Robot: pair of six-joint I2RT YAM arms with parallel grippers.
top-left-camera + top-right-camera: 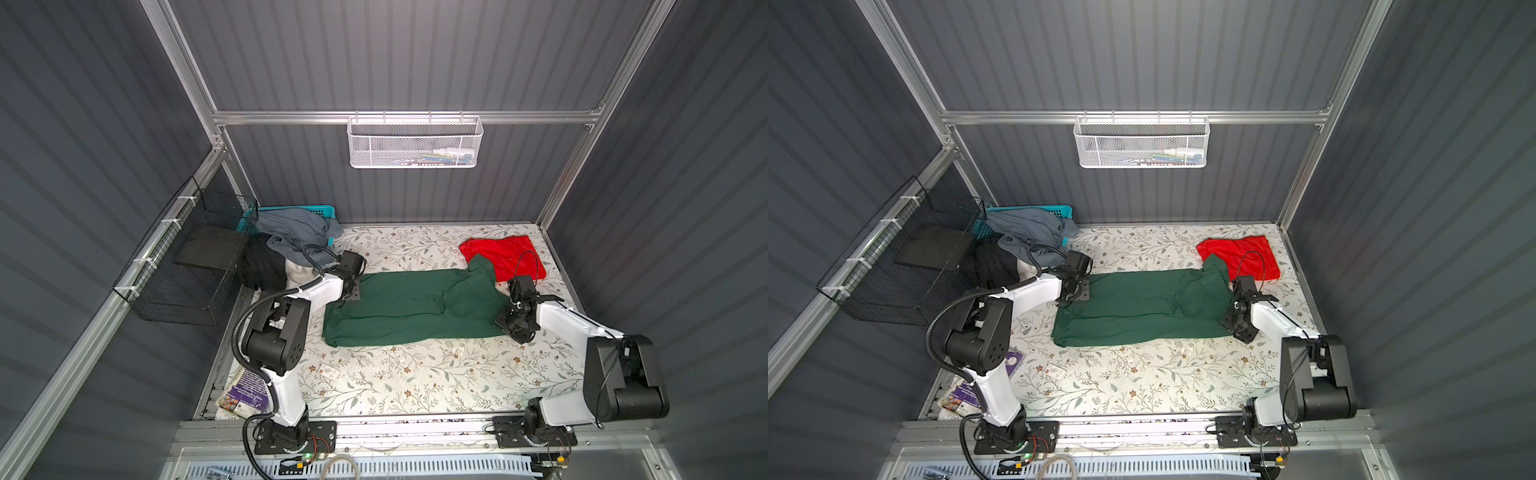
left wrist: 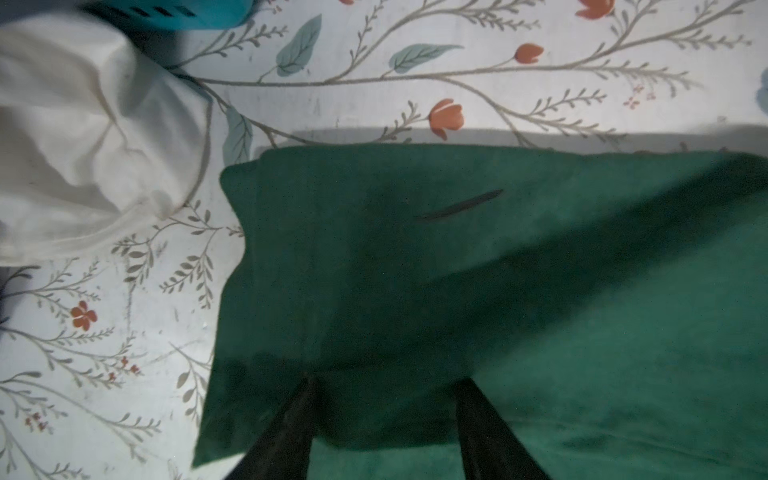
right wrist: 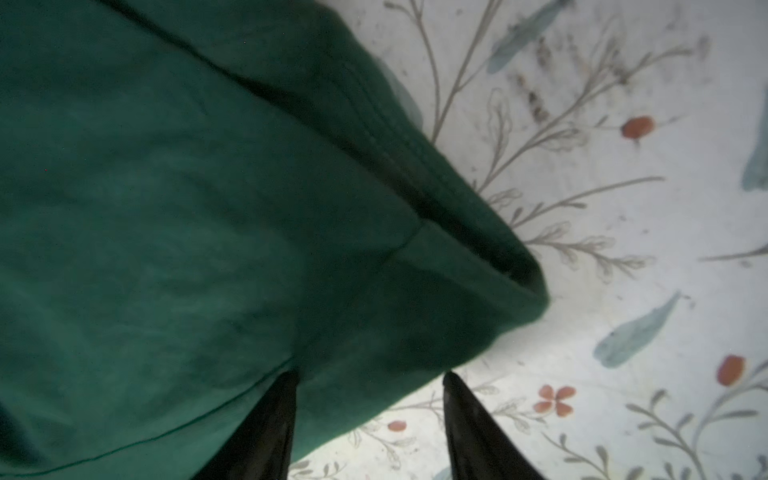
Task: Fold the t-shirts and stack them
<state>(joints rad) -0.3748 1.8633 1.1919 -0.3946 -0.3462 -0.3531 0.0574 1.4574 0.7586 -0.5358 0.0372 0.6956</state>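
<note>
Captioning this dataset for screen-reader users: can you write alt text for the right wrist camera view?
A dark green t-shirt fills most of the view, its stitched hem lying on a white floral table cover. The right gripper has its two black jaws apart over the shirt's edge.

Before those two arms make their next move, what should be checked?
1. The green t-shirt lies flat: not ok, its right end is bunched up.
2. It is clear of the red t-shirt: not ok, a green flap overlaps the red one's near edge.
3. The left jaws stand apart above the green shirt's left end: ok.
4. The right jaws stand apart at its right end: ok.
5. No cloth is caught in either jaws: ok.
</note>
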